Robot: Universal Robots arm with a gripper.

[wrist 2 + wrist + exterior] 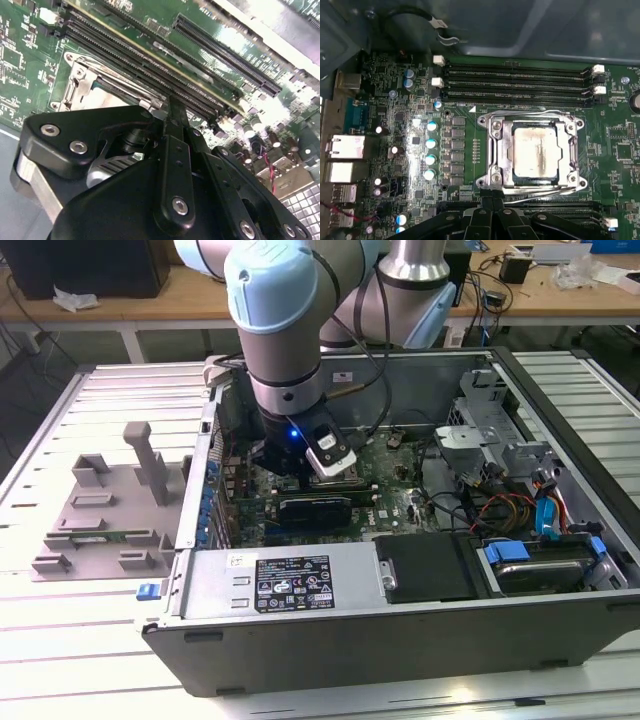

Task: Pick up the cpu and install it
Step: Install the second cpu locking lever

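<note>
No print can be made out here. A black label [292, 583] sits on the grey power supply [300, 580] at the case's near edge, well apart from the claw [300, 475], on the viewer's side of it in the exterior view; its white lines and marks are too small to make out. A small white sticker [240, 561] just beside that label is likewise unreadable. The markings on the green motherboard [405, 150] near the claw in the first wrist view cannot be read either.
</note>
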